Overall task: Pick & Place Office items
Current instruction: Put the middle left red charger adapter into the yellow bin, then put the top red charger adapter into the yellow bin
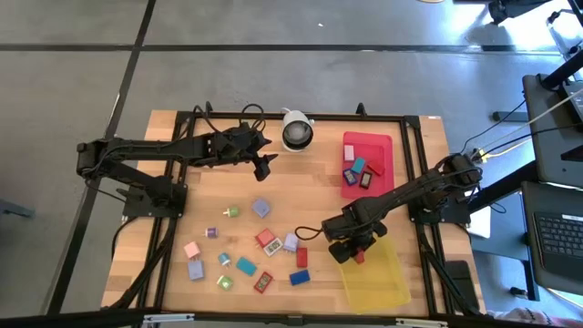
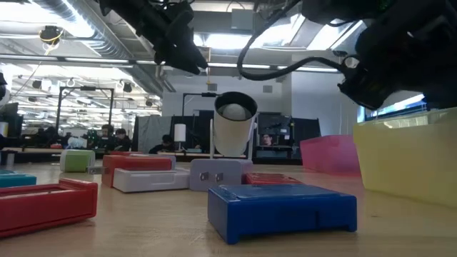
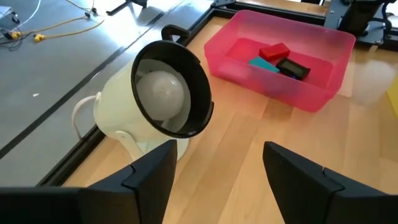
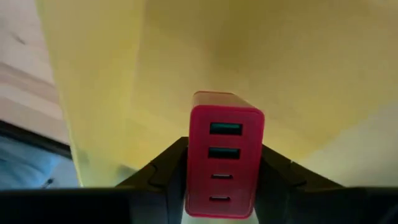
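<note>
Overhead, the right gripper (image 1: 357, 252) hangs over the far end of the yellow tray (image 1: 378, 282), and its wrist camera shows the two dark fingers (image 4: 163, 167) pinching a red charger block (image 4: 222, 155) with four ports on its face, held above the tray's yellow floor. The left gripper (image 1: 266, 164) is raised off the wood near the far edge of the table (image 1: 175, 240), just beside the white round lamp (image 1: 296, 130); its fingers (image 3: 152, 171) stand spread with nothing between them, and past them its wrist view looks at the lamp's dark-rimmed shade and the red tray (image 1: 367, 164). That red tray sits at the far right of the table and holds several items: a red block (image 3: 274, 51), a teal one (image 3: 263, 64) and a black one (image 3: 292, 68) show clearly from the left wrist. The rest of the office items lie scattered on the bare wood in the near middle and left: a lilac block (image 1: 261, 208), a small green one (image 1: 232, 213), a pink one (image 1: 191, 249), a teal one (image 1: 246, 265), a red labelled one (image 1: 265, 239), a blue one (image 1: 299, 277) and a red one (image 1: 301, 258) among them, each apart from the trays. From table height a blue block (image 2: 282, 208) lies closest, with a red one (image 2: 46, 203) to its left.
</note>
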{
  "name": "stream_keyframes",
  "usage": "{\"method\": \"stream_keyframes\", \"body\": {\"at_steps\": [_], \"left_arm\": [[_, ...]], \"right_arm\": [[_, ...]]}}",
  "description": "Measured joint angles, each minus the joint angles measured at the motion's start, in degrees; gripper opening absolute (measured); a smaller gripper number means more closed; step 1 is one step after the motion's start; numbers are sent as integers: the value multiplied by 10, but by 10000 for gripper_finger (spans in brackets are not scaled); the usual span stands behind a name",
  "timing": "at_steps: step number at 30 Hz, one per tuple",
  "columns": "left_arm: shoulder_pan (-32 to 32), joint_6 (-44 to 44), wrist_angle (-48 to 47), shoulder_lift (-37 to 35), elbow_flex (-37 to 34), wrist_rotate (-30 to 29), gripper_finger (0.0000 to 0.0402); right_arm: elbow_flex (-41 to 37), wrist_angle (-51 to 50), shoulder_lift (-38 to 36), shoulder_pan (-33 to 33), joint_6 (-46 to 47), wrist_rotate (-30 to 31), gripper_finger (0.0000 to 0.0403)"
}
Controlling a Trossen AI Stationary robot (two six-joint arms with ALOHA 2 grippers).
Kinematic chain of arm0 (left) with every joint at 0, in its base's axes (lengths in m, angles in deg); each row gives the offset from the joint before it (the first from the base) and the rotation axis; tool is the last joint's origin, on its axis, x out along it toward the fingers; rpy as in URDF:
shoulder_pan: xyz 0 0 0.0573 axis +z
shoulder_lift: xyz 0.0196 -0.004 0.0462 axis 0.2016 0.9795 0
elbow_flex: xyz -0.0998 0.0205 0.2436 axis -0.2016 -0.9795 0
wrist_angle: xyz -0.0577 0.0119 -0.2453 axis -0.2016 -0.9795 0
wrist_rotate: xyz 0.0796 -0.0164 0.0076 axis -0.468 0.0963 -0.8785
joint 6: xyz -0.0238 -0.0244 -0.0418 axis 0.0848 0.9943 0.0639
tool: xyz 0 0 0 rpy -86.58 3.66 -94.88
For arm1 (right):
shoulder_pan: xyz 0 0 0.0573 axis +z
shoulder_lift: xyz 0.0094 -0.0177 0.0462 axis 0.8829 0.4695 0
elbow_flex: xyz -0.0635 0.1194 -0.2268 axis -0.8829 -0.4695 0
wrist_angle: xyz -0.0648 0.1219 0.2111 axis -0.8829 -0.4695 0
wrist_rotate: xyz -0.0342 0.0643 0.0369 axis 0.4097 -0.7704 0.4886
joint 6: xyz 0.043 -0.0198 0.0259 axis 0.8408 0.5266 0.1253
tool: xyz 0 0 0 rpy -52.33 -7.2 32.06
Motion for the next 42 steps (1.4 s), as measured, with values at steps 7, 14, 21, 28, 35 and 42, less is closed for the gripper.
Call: {"method": "stream_keyframes", "body": {"at_steps": [7, 14, 21, 28, 35, 42], "left_arm": [[0, 1, 2, 0, 0, -20, 231], [7, 65, -34, 0, 0, -92, 243], [57, 157, -140, 0, 0, -63, 280], [119, 220, -196, 4, 0, -51, 307], [193, 294, -245, 45, 0, -25, 308], [225, 297, -246, 135, 0, 2, 308]], "right_arm": [[0, -4, 0, 0, -14, 10, 217], [3, -85, -42, -4, -51, -21, 255], [7, -196, -133, -27, -104, 63, 249], [7, -243, -221, -91, -183, 200, 249], [7, -244, -286, -176, -286, 355, 249], [7, -244, -310, -264, -389, 452, 249]]}}
